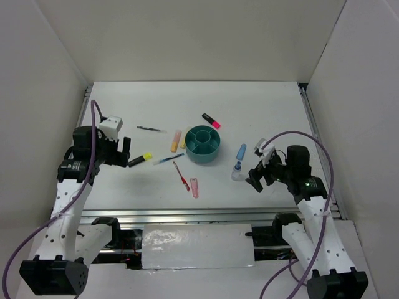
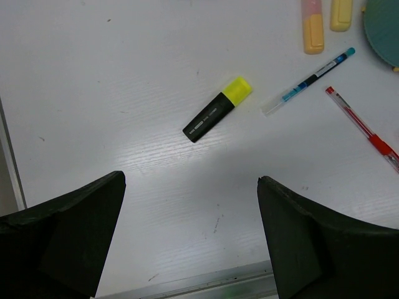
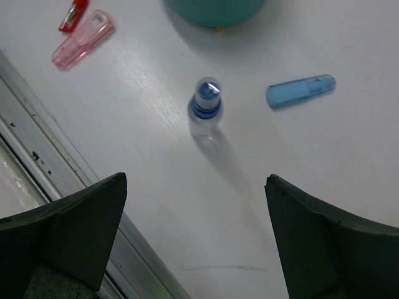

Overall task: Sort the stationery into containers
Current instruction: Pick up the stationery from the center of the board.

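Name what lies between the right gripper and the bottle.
Only bare table, as the right wrist view shows, separates the right gripper from the bottle.

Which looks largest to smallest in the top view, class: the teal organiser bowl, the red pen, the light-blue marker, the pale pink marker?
1. the teal organiser bowl
2. the red pen
3. the light-blue marker and the pale pink marker: these look alike, so not ranked.
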`<state>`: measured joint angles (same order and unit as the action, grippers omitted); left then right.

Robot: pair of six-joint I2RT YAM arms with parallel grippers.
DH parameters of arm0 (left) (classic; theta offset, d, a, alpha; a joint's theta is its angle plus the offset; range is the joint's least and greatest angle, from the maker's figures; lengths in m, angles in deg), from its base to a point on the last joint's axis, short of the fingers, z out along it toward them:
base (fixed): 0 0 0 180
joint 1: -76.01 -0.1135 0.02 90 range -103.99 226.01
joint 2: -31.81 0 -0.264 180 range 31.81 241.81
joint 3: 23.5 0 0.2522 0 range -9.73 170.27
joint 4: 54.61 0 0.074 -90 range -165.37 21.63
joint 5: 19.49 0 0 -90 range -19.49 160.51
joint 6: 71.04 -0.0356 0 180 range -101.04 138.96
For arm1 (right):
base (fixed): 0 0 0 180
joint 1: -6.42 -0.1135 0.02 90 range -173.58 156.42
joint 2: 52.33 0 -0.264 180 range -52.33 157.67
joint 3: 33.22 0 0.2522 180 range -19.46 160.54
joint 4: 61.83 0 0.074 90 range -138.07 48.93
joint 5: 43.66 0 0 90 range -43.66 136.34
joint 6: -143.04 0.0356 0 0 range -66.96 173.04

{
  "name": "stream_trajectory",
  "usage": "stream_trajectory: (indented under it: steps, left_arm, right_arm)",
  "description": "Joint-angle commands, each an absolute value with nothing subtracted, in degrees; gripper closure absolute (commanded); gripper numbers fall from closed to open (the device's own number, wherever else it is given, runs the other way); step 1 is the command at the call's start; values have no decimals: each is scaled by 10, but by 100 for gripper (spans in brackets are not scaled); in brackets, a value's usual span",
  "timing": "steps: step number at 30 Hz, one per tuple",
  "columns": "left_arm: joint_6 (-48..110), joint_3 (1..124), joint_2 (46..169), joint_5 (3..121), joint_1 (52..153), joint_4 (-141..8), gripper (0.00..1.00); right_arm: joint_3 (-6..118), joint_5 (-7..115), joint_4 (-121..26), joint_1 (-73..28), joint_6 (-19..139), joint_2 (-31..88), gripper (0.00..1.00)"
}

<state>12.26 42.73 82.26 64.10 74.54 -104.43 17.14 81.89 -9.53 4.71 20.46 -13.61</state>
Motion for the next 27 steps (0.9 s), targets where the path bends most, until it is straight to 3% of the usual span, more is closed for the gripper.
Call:
stream_trajectory:
  steps: [1,9,18,23,27]
  left_arm:
    - [106,431,830,609,745,-1034,1]
    - [100,437,838,613,746,-1029,1]
    - [88,448,863,623,746,-1026,1]
    - [88,444,875,635,744,-1019,1]
    - [92,441,881,627,745,-1012,1]
  right_arm:
    - [161,784,-169,-16,224,-121,3]
    - [135,686,-314,-93,261,-69,5]
    - [166,734,-341,-104,269,17,30]
    - [171,758,-336,-109,268,36,33]
    - [176,770,-337,-110,272,56,41]
